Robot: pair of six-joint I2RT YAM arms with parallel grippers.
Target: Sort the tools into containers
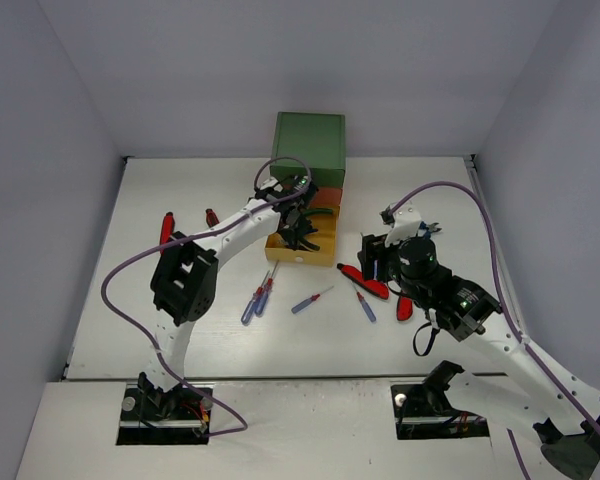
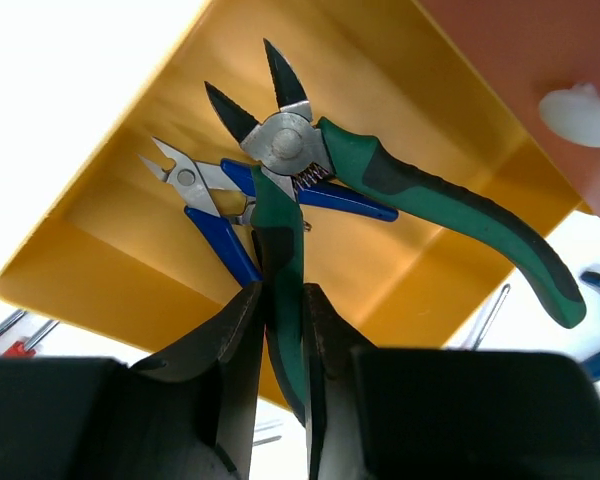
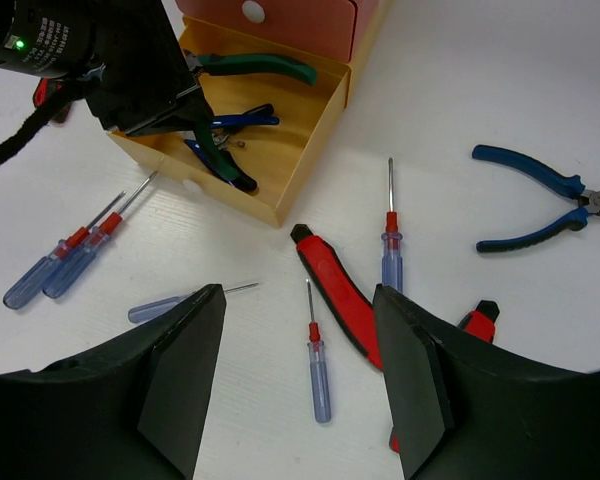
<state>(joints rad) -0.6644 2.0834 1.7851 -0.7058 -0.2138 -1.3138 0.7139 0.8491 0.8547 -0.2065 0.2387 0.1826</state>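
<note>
My left gripper (image 2: 280, 295) is shut on one handle of the green-handled cutters (image 2: 280, 148) and holds them over the pulled-out yellow drawer (image 2: 100, 250). Blue-handled pliers (image 2: 223, 238) lie inside that drawer. The cabinet has a green top (image 1: 308, 140) and an orange-red drawer (image 3: 300, 20) with a white knob (image 2: 580, 115). My right gripper (image 3: 300, 300) is open and hangs above the table over a thin blue-handled screwdriver (image 3: 319, 368). A chunky red-handled tool (image 3: 340, 290) lies just right of that screwdriver.
Larger blue-handled pliers (image 3: 540, 200) lie to the right. More screwdrivers lie around: one (image 3: 390, 250) by the red tool, a pair (image 3: 60, 265) at the left, one (image 3: 170, 305) near my left finger. Two red tools (image 1: 166, 228) rest at the table's left.
</note>
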